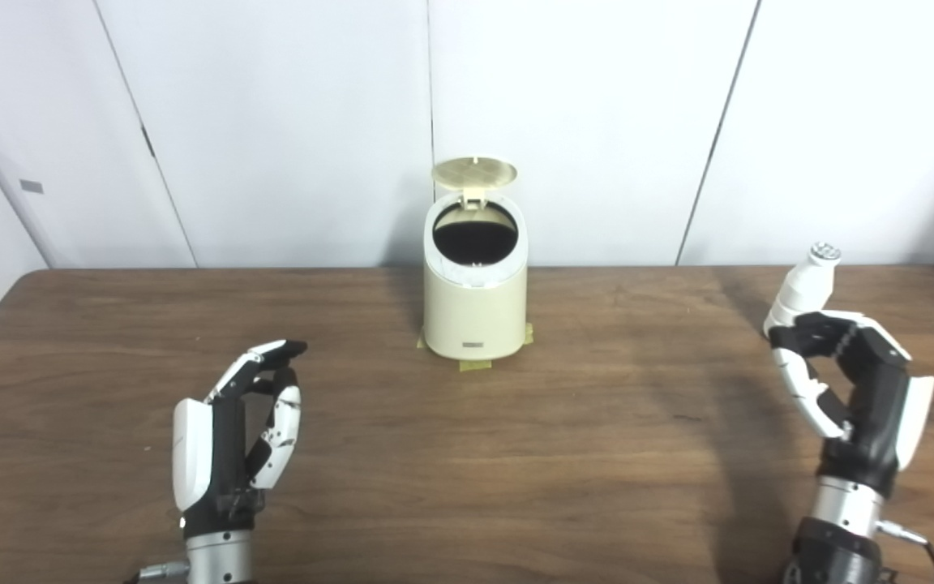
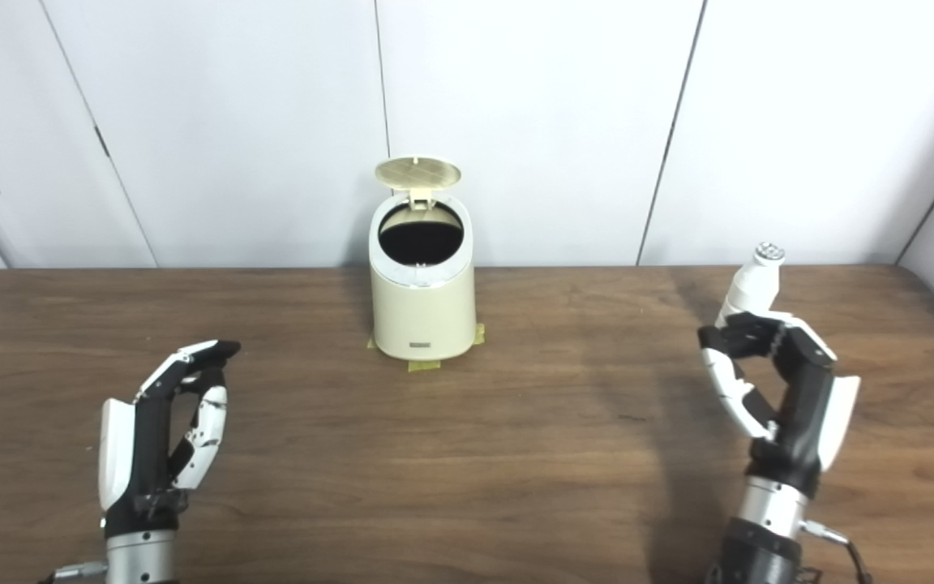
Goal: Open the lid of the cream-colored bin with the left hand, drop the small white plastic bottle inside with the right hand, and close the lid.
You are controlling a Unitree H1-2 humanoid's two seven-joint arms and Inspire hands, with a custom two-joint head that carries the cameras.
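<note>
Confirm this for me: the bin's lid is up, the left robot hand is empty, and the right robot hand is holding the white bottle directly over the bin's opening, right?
Not quite. The right robot hand does not hold the white bottle, which is far off to the right of the bin, not over its opening; the left eye view shows this. The lid is up and the left robot hand is empty.

The cream bin [image 1: 474,304] stands upright at centre frame, its round lid [image 1: 474,172] flipped up. The small white bottle [image 1: 804,285] tilts at right, silver-capped.
</note>
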